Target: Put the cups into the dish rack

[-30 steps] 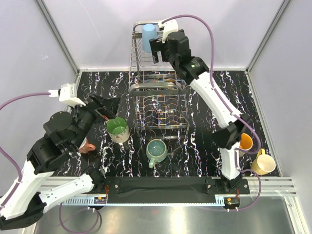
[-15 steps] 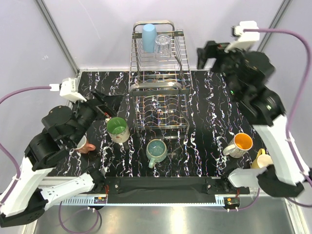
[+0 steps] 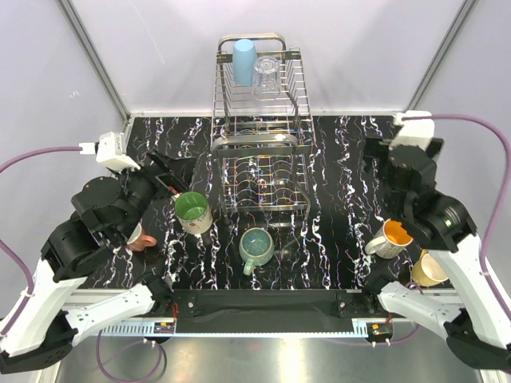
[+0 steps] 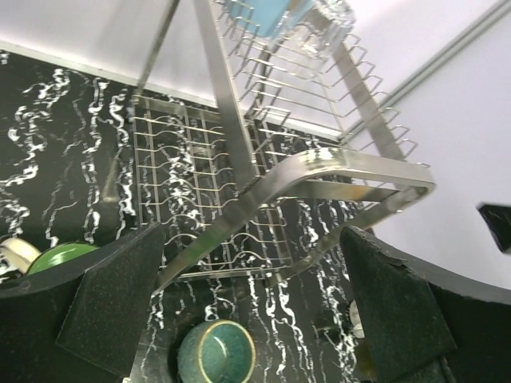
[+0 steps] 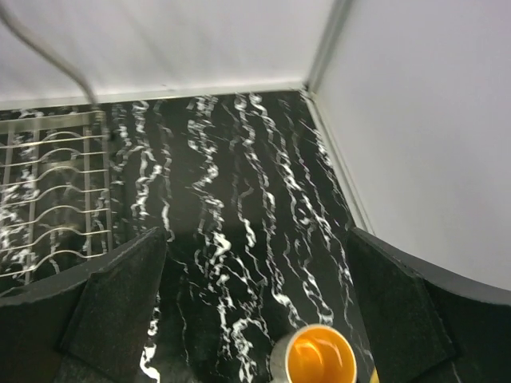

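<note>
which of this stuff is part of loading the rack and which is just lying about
Job: dish rack; blue tumbler and clear glass, already in it; green-lined mug, teal mug, orange mug, pink cup, yellow mug, on the table.
Just there: purple cables.

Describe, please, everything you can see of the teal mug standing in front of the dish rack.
The teal mug looks like glazed ceramic, blue-green with a paler rim and a darker mottled inside. It stands upright, mouth up and empty, with its handle pointing toward the near edge. It sits on the black marbled table, just in front of the lower tier of the dish rack and apart from it. Only the table touches it.
</note>
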